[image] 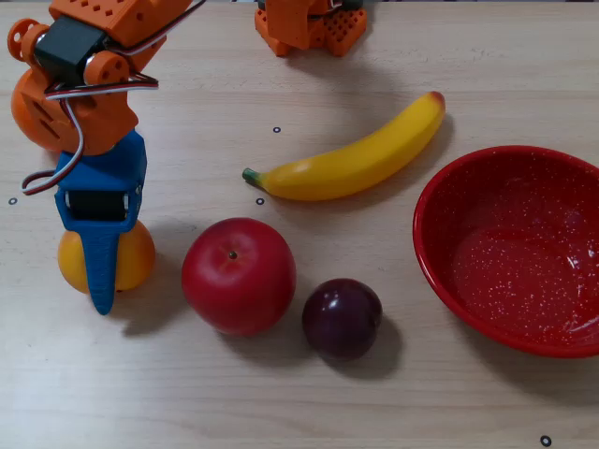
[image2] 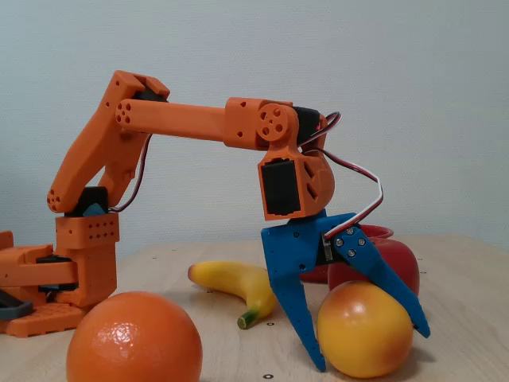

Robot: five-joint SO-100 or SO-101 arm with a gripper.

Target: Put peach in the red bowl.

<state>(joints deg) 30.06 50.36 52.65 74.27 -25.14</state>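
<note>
The peach (image: 137, 256) sits on the table at the left of the top-down fixed view, mostly covered by my blue gripper (image: 101, 285). In the side fixed view the gripper (image2: 371, 350) straddles the peach (image2: 362, 334). One finger (image2: 296, 310) presses its left side and the other lies against its upper right. The peach rests on the table. The red bowl (image: 440, 253) stands empty at the far right, beyond the apple and the plum. Only a sliver of its rim (image2: 375, 231) shows behind the gripper in the side view.
A red apple (image: 239, 276) sits just right of the peach, and a dark plum (image: 342, 320) lies right of the apple. A banana (image: 351, 159) lies behind them. The arm's base (image: 309, 28) is at the top edge. An orange (image2: 131, 338) shows in both views.
</note>
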